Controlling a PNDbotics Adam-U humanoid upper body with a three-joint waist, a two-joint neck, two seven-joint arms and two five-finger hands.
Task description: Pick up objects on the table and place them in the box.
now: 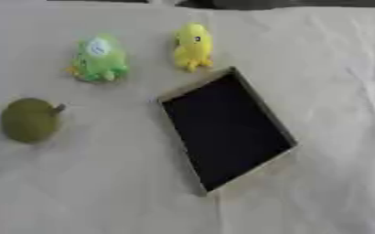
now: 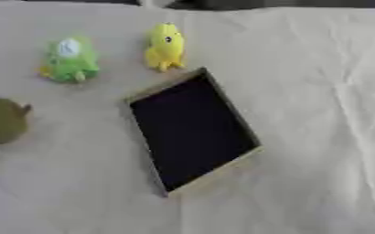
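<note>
1. Left eye view: pale creased cloth over the surface (image 1: 334,91), seen from above.
2. Near the middle of the surface: a shallow rectangular box (image 1: 225,130), tan rim, dark inside, lying flat and turned askew, one corner toward the far edge. Nothing visible inside the box.
3. Just beyond the box's far corner, toward the far edge: a yellow duck-like toy (image 1: 193,46), upright, apart from the box.
4. Left of the yellow toy, near it but not touching: a green toy (image 1: 99,58) with a pale patch on top and small orange bits at its base.
5. Close to the left edge, nearer than the green toy and well apart from the box: an olive-green round fruit (image 1: 29,119) with a short stem.
6. Neither left nor right hand in either view, so finger posture cannot be told.
</note>
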